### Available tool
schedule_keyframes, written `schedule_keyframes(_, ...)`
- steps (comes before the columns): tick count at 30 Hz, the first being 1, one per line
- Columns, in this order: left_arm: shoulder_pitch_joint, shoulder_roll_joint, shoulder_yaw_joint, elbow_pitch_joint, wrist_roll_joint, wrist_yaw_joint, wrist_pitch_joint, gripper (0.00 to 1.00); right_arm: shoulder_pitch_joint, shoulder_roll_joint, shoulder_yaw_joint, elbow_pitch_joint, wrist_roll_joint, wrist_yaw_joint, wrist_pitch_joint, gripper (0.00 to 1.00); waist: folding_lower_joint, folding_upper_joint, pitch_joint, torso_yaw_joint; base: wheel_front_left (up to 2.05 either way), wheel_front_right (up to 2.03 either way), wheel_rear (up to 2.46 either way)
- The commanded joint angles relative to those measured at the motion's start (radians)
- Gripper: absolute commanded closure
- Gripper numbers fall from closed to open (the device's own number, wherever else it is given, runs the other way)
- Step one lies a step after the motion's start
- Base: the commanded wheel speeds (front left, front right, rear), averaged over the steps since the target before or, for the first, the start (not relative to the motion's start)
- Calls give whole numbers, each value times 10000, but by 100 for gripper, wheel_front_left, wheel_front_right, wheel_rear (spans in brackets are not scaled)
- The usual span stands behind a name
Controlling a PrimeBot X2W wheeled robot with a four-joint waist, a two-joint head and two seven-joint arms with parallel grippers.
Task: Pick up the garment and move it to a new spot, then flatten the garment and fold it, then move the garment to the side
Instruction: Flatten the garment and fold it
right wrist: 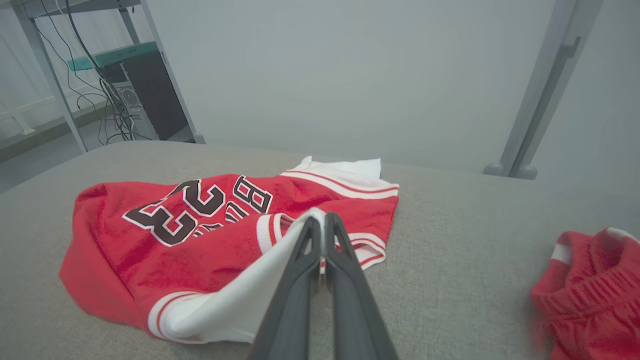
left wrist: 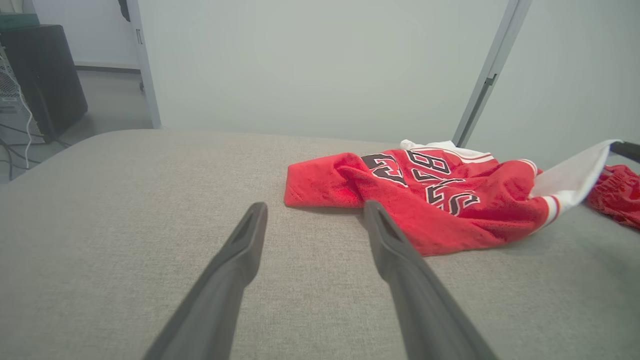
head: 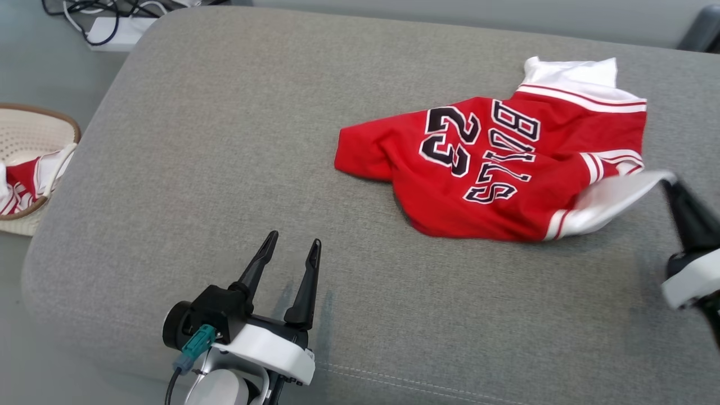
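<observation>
Right hand grasps the white edge of the red garment, ready to lift; left hand hovers released, empty.

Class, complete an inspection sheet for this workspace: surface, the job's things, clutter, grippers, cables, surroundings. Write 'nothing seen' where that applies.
Surface: grey fabric cushion, seam along near edge.
Job's things: red jersey, crumpled, number 23 showing, white edge lifted.
Clutter: second red garment on the cushion; basket on the floor holding red-and-white clothing.
Grippers: left gripper open over bare cushion, apart from jersey; right gripper, fingers shut on jersey's white edge.
Cables: cables and white power strip on the floor.
Surroundings: pale wall, computer tower, metal post.
</observation>
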Motion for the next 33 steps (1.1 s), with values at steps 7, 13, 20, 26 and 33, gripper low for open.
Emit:
schedule_keyframes(7, -396, 62, -140, 153, 53, -246, -101, 0, 239, -722, -1360, -2820, -63, 14, 908, 100, 0, -1, -410, -719, 0, 0, 0)
schedule_keyframes(13, -751, 62, -602, 573, 34, -319, -101, 0, -245, -793, -1477, -4704, -221, 14, 1652, 100, 0, -1, -486, -1028, 0, 0, 0)
schedule_keyframes(20, -1057, 62, -1333, 929, -334, -270, -101, 0, -3056, -846, 17, -5802, -491, 14, 2672, 100, 0, -1, -557, -967, 0, 0, 0)
schedule_keyframes(26, -1127, 62, -1949, 1149, -737, -184, -101, 0, -4811, -700, 966, -5111, -563, 14, 2909, 100, 0, -1, -557, -611, 0, 0, 0)
schedule_keyframes(33, -2064, 62, -3581, 1728, -889, -201, -101, 0, -5411, -724, 1571, -4129, -528, 14, 2761, 100, 0, -1, -424, -457, 0, 0, 0)
